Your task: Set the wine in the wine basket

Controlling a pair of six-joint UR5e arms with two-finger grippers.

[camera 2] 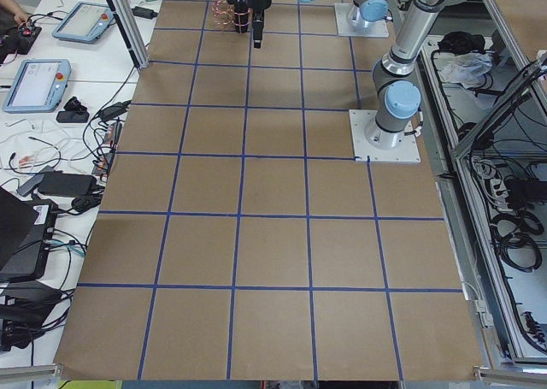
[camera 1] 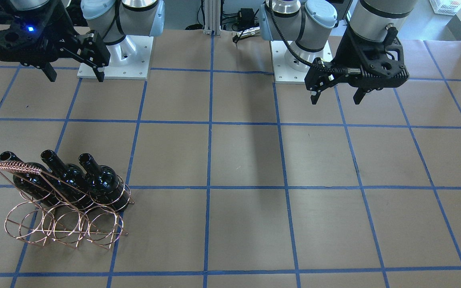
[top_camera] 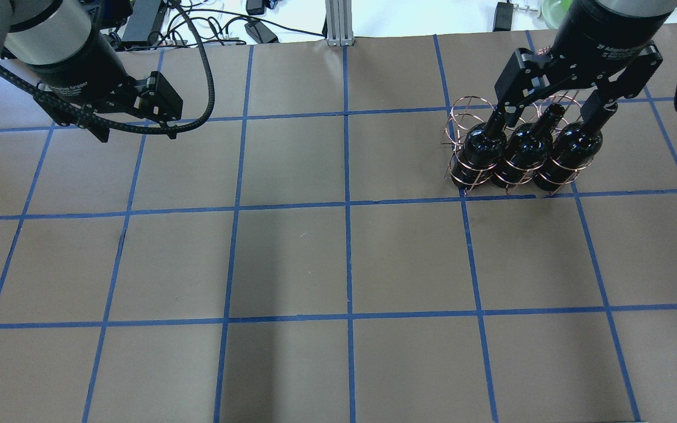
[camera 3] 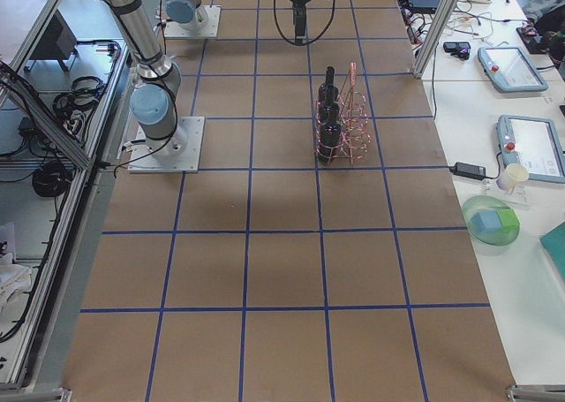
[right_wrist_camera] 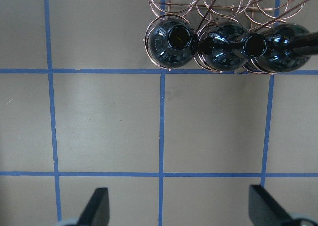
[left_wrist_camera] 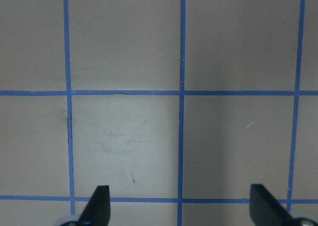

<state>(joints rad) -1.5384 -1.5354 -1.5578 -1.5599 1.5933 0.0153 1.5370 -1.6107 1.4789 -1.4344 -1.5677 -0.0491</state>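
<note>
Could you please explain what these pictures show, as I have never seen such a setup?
These are two robot arms at a table covered in brown paper with blue tape lines. Each ends in a gripper with two black fingers. Four pictures come from fixed cameras: one facing the robot, one behind and above it, one at each table end. Two come from cameras on the wrists, looking down past the fingers. On the table stands a copper wire wine basket with three dark wine bottles upright in one row; its other row is empty. The left gripper and right gripper are both open, raised and holding nothing.
</note>
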